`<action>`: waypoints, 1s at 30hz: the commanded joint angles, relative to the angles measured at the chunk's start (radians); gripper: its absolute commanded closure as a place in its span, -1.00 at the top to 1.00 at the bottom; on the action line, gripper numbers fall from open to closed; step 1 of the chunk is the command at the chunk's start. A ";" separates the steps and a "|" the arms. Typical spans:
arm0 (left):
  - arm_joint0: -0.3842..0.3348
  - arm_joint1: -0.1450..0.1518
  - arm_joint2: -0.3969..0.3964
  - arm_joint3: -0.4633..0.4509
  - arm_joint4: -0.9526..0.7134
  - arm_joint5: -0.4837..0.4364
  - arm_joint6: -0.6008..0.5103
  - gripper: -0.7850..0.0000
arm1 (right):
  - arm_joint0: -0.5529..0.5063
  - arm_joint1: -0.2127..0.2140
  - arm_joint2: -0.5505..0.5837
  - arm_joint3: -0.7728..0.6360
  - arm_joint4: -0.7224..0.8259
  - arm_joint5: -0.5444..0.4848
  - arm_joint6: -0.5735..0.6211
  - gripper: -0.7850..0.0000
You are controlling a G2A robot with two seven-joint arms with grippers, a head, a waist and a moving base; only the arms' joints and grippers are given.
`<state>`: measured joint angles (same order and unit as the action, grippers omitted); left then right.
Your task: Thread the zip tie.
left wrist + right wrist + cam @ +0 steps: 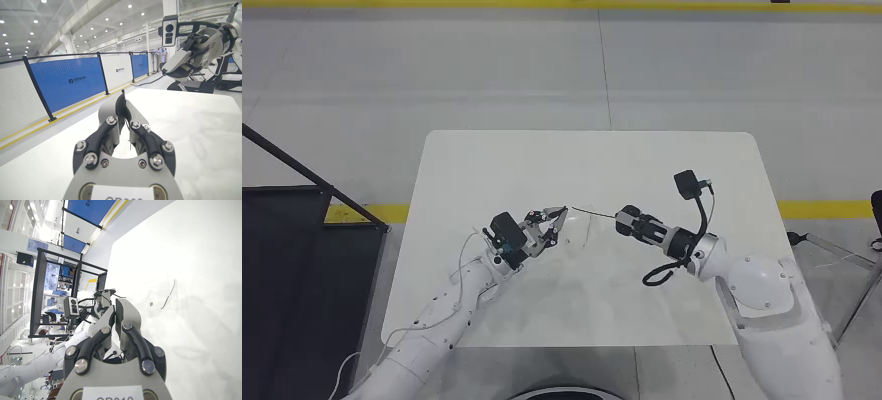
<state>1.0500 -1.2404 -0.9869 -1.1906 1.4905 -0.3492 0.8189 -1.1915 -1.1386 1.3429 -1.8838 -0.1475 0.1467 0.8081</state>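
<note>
Top view: from above my arms, looking down on the whole worktop (672, 170). Left wrist view: close behind my left claw (123, 99), looking level along it toward my right claw (166, 71). Right wrist view: close behind my right claw, rolled sideways, facing the left claw. All share the worktop between both claws.

Thin black plastic zip tie (592, 213) at tip of left gripper (122, 102); fingers (107, 111) pale grey, matt, smooth; inner pads (119, 108) black, ribbed; screws (111, 119) behind fingers bright metal; table (572, 300) beneath gripper white, matt.
</note>
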 commanded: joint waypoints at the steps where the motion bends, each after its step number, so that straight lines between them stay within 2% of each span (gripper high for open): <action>1: 0.000 0.000 0.000 0.000 0.000 0.000 0.000 -1.00 | 0.000 0.000 0.000 0.000 0.000 0.000 0.000 -1.00; 8: 0.000 0.000 0.000 0.000 0.000 0.000 0.000 -1.00 | 0.002 -0.002 -0.034 -0.008 -0.018 0.043 -0.028 -1.00; 30: 0.000 0.000 0.000 0.000 0.000 0.000 0.000 -1.00 | 0.019 -0.001 -0.057 -0.006 -0.009 0.073 -0.050 -1.00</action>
<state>1.0500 -1.2404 -0.9868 -1.1907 1.4905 -0.3492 0.8189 -1.1740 -1.1392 1.2882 -1.8901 -0.1554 0.2172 0.7607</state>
